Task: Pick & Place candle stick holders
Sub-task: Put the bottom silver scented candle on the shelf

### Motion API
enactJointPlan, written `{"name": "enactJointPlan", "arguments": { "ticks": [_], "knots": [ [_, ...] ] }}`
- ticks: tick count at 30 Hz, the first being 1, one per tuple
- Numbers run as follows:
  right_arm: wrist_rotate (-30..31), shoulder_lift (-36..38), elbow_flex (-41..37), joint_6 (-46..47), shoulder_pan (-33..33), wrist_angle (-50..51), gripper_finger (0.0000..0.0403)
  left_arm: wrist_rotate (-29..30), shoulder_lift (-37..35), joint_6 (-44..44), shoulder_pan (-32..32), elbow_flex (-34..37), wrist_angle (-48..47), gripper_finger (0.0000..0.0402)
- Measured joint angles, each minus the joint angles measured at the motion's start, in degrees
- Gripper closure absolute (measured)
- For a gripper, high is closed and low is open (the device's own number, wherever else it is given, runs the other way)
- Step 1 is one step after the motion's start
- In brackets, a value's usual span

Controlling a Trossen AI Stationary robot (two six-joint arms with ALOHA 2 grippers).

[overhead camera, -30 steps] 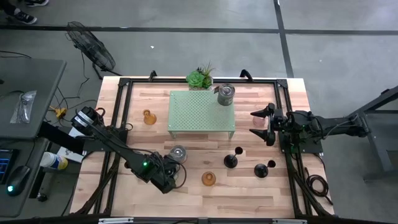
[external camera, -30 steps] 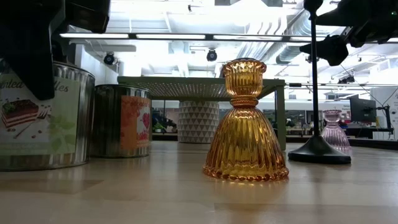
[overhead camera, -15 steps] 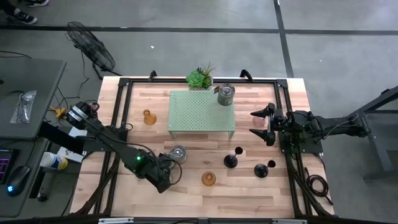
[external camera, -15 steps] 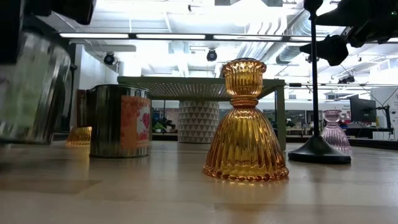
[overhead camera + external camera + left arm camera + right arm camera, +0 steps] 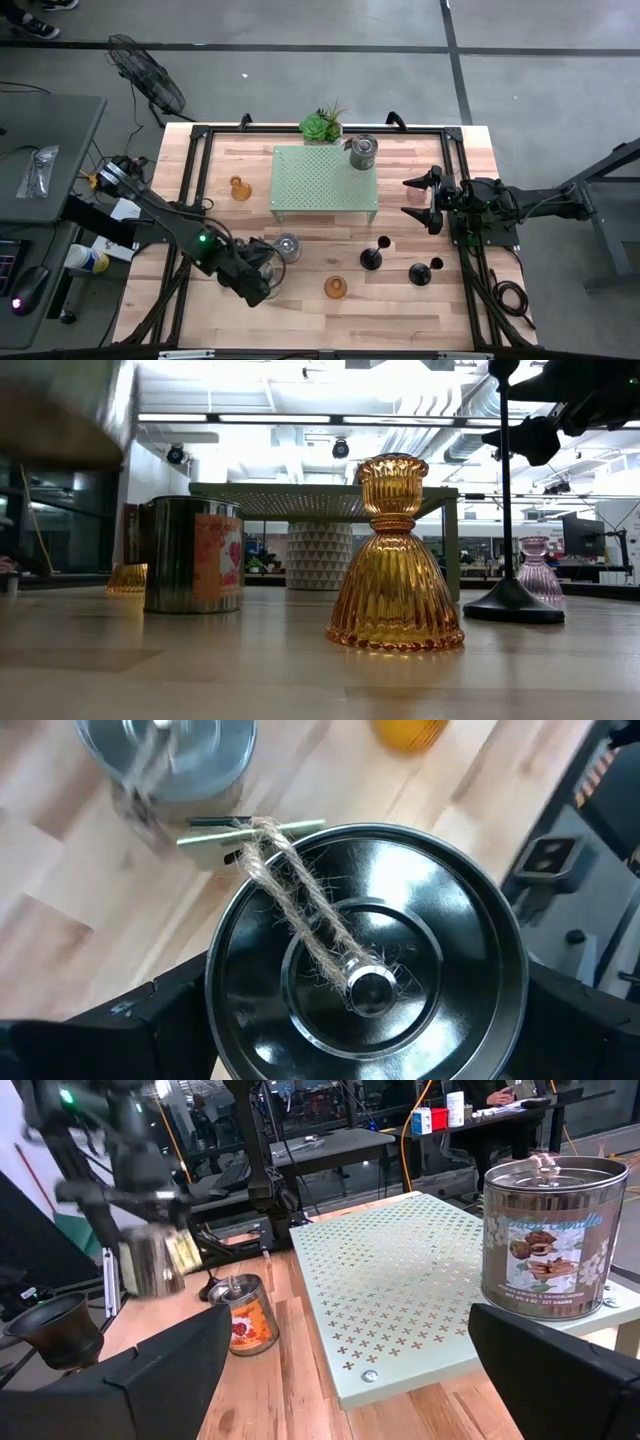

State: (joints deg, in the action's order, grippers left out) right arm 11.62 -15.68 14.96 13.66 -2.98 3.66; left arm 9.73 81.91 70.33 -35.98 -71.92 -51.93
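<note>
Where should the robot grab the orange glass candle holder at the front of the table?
Best bet: grip the amber glass holder at its narrow neck, just under the top cup, coming straight down from above. It stands upright with open space around it. Its ribbed skirt flares wide and slopes, so fingers would likely slip there.

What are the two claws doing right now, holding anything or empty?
Left gripper: closed on a silvery tin, lifted off the table.
Right gripper: open, holding nothing, waiting at the table's right edge beside the green stand.
</note>
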Motion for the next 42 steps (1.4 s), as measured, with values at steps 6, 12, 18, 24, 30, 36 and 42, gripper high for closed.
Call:
{"name": "enactJointPlan", "arguments": {
  "ticks": [6,12,18,24,30,36,42],
  "knots": [
    [0.0,0.0,0.0,0.0,0.0,0.0,0.0003,4.6,0.7,-5.2,3.0,-13.1,-9.9,0.0046],
    [0.0,0.0,0.0,0.0,0.0,0.0,0.0003,6.5,1.7,-13.3,8.6,-20.1,-13.1,0.0046],
    [0.0,0.0,0.0,0.0,0.0,0.3,0.0003,5.0,3.9,-26.0,15.7,-22.5,-13.7,0.0047],
    [0.0,-0.2,0.0,0.0,0.0,0.5,0.0003,0.9,7.2,-35.0,22.7,-26.5,-12.9,0.0047],
    [0.0,-0.4,0.0,0.0,0.0,0.4,0.0003,-1.2,12.4,-43.0,28.5,-34.2,-13.5,0.0047],
    [0.0,-0.4,0.0,0.0,0.0,0.5,0.0003,-1.5,18.0,-52.6,33.5,-40.7,-16.1,0.0047],
    [0.0,-0.4,0.0,0.0,0.0,0.4,0.0003,-2.2,23.2,-62.3,37.2,-45.0,-15.1,0.0047]
  ]
}}
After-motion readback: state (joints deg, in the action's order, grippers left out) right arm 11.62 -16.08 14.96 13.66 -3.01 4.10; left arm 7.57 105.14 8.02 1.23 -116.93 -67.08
